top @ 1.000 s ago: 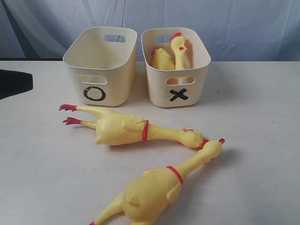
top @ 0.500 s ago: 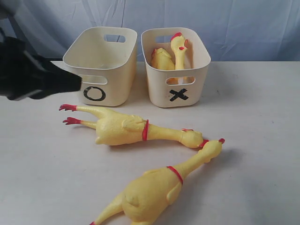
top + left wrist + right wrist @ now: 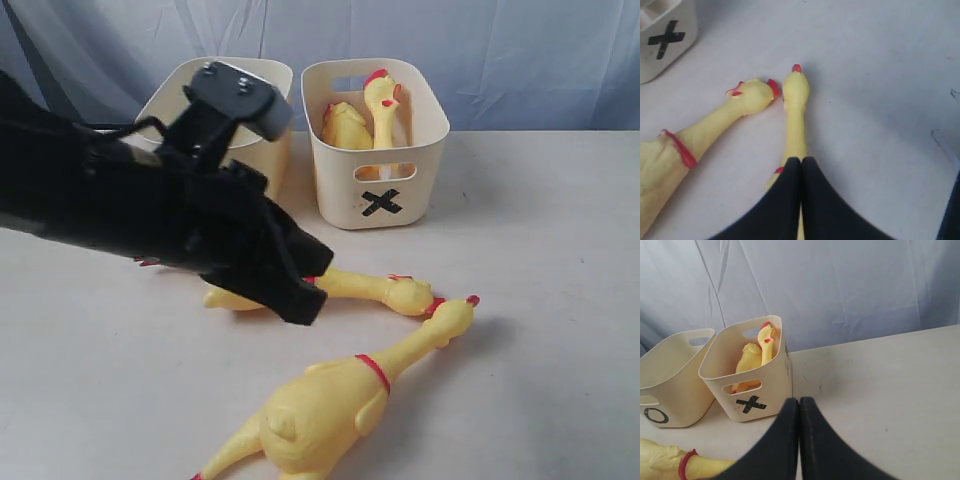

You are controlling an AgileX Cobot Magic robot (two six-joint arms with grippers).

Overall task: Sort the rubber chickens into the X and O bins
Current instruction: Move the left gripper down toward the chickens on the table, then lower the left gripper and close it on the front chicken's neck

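Left tool (image 3: 801, 161), jaws pressed shut and empty, hangs above the far rubber chicken (image 3: 405, 293), which lies crosswise on the surface (image 3: 540, 300), head toward the right arm's side. The near rubber chicken (image 3: 330, 400) slants head-first toward it, heads almost touching. Unopened jaws would likely shove both birds rather than grip. Two smaller chickens (image 3: 350, 125) sit in the X bin (image 3: 425, 170). Right tool (image 3: 799, 402) is shut too.

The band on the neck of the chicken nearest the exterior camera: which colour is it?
The band is red; the exterior view shows it best.
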